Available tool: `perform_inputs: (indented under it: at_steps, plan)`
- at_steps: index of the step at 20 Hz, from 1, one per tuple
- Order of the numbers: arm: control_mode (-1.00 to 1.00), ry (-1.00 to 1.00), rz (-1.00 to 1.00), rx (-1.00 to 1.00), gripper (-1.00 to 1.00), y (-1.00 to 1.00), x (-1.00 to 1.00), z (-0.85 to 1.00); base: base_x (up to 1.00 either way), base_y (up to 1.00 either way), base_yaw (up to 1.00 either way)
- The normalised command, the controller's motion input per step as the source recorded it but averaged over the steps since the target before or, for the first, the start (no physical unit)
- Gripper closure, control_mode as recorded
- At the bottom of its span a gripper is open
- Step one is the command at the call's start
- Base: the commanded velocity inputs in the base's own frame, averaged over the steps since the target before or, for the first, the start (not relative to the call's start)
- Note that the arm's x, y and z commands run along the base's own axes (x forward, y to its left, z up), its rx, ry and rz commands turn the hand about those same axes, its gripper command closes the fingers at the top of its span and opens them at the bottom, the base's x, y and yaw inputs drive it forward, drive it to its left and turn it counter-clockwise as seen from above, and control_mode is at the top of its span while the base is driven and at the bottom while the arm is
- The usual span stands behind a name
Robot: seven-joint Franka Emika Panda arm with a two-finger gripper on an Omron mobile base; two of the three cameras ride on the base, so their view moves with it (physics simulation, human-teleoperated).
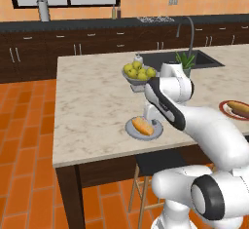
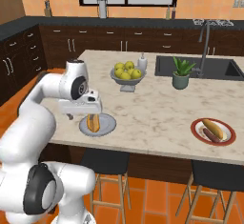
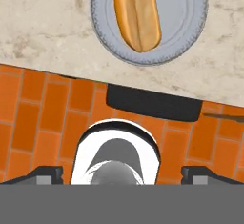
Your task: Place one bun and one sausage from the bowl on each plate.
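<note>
A yellow-orange bun [image 3: 137,13] lies alone on the grey-blue plate [image 3: 190,8] near the island's front edge. In the right base view the same bun [image 2: 93,122] and plate [image 2: 108,125] show. My gripper [image 2: 83,117] hangs open short of that plate, holding nothing; its fingertips [image 3: 45,173] stand wide apart. From the left it hovers short of the plate [image 1: 133,131] too. The red-rimmed white plate [image 2: 228,137] at the right carries a bun [image 2: 213,127] and a dark sausage [image 2: 208,134]. The bowl is out of the hand view.
A footed grey bowl of yellow-green fruit [image 2: 127,73] stands mid-island, with a white bottle [image 2: 142,62] behind it. A potted plant [image 2: 182,73] sits by the sink [image 2: 200,66] and tap. Black stools [image 3: 152,104] stand under the counter's front edge.
</note>
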Motion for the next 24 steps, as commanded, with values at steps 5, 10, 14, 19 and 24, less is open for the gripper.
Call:
perform_inputs:
  at_steps: [5, 10, 14, 19, 24]
  plan:
    - [-1.00, 0.00, 0.00, 0.00, -1.00, -0.15, -0.84, 0.99, 0.00, 0.00, 0.00]
    - [-1.00, -0.02, 0.00, 0.00, -1.00, -0.18, -0.96, 0.71, 0.00, 0.00, 0.00]
    - [-1.00, 0.00, 0.00, 0.00, -1.00, -0.04, -0.43, 0.07, 0.00, 0.00, 0.00]
    - [-1.00, 0.00, 0.00, 0.00, -1.00, 0.00, 0.00, 0.00, 0.00, 0.00, 0.00]
    - [1.00, 0.00, 0.00, 0.00, -1.00, 0.00, 0.00, 0.00, -0.79, -0.53, -0.16]
